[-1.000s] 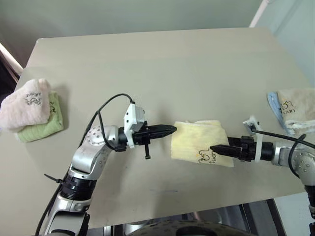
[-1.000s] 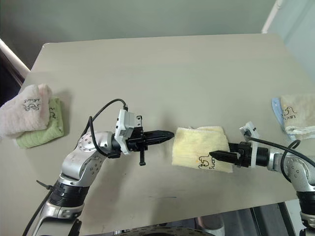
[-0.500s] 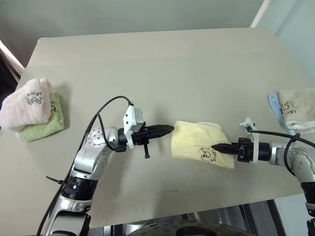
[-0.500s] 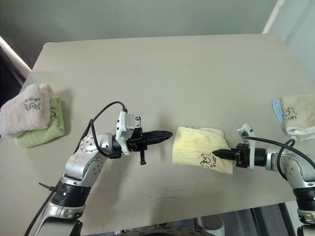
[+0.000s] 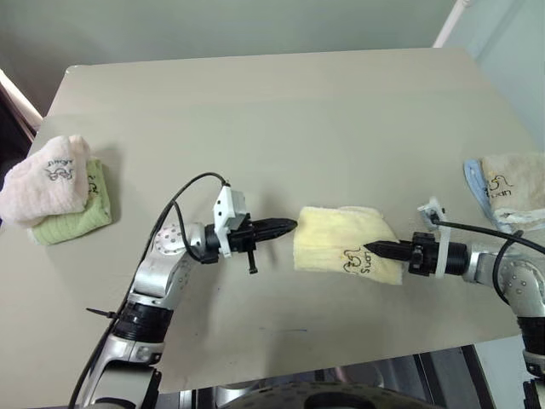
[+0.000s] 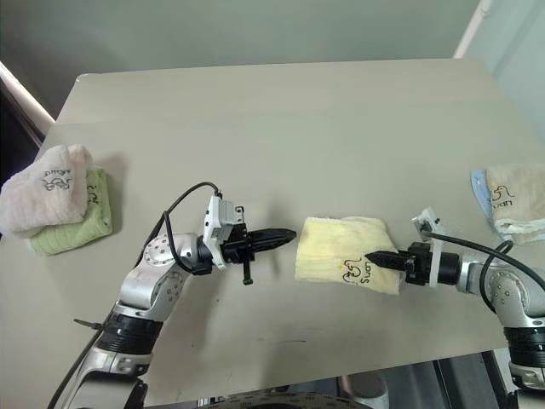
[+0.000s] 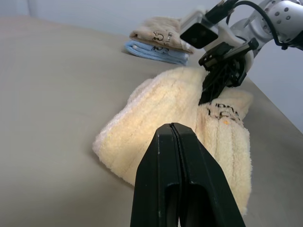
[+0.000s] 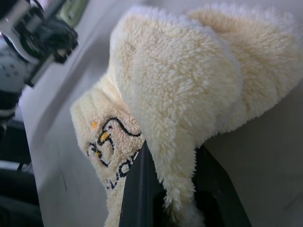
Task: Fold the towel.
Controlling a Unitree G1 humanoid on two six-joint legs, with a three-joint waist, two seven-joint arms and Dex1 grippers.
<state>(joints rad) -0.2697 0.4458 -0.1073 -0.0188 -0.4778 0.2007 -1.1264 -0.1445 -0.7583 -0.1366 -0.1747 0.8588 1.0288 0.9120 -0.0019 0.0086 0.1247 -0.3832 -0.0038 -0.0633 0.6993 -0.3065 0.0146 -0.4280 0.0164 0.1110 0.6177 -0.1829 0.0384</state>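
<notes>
- Beige tabletop (image 5: pixel 281 111) fills the scene, with a pale wall behind its far edge.
- Nearest the robot, the towel (image 5: pixel 336 247) lies on the table between the two arms, already folded into a compact pad, its dark logo up near the right-hand end.
- The right gripper (image 5: pixel 372 250) is at that logo end; the right wrist view shows its two fingers clamped on a thick fold of the towel's edge.
- The left gripper (image 5: pixel 292 226) has its fingers pressed together on nothing, its tip just beside the towel's left edge; I cannot tell whether it touches.
- The towel lies straight ahead of the left gripper's tip, and its long axis runs left to right, roughly in line with both grippers.
- My judgement: the right arm is the one engaged, so the next move likely depends on its pinch on the towel holding.
- Farther left sits a pink folded towel (image 5: pixel 47 177) on a green one (image 5: pixel 77 217).
- Farther right, a beige folded towel (image 5: pixel 515 189) rests on a blue one (image 5: pixel 474 186).
</notes>
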